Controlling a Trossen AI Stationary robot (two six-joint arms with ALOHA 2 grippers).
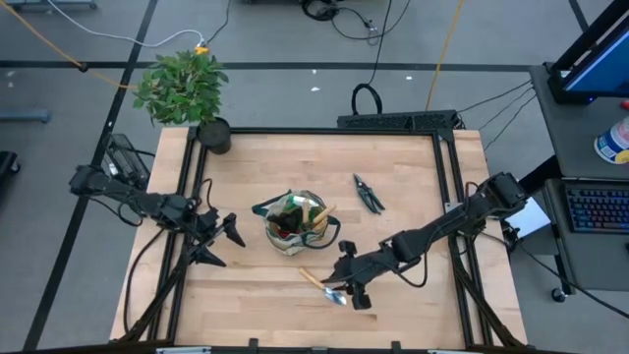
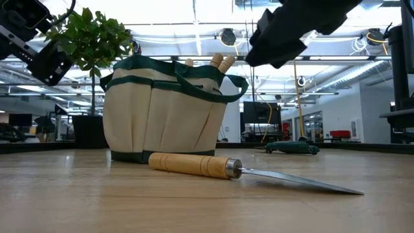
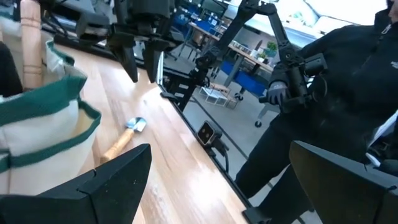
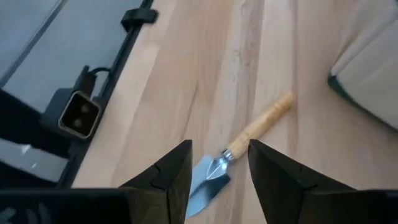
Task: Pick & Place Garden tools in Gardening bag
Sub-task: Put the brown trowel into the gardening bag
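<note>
Right gripper hangs open above a wooden-handled trowel on the bench.

The trowel lies flat just in front of the beige gardening bag, which already holds wooden-handled tools. Green-handled pruning shears lie well apart. The left gripper, open, waits beside the bag, seemingly clear of it.

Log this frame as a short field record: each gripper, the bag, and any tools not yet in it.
right gripper: open, poised above the trowel's blade end
left gripper: open, waiting left of the bag
gardening bag: upright mid-table, wooden handles sticking out of it
trowel: flat on the table in front of the bag, not gripped
pruning shears: lying on the table, right of and behind the bag
potted plant: back left corner
</note>
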